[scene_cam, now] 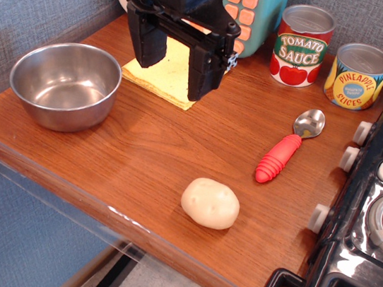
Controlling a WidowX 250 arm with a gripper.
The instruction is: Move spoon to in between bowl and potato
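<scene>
The spoon (287,148) lies on the wooden table at the right, metal end toward the back, red ribbed handle toward the front. The steel bowl (65,84) stands at the left. The beige potato (210,203) lies near the front edge, in front of and left of the spoon. My black gripper (176,61) hangs open and empty above the back of the table, over a yellow cloth, well left of the spoon and right of the bowl.
A yellow cloth (169,75) lies under the gripper. A tomato sauce can (302,46) and a pineapple slices can (357,76) stand at the back right. A toy stove (374,212) borders the table's right side. A teal toy (256,10) stands at the back.
</scene>
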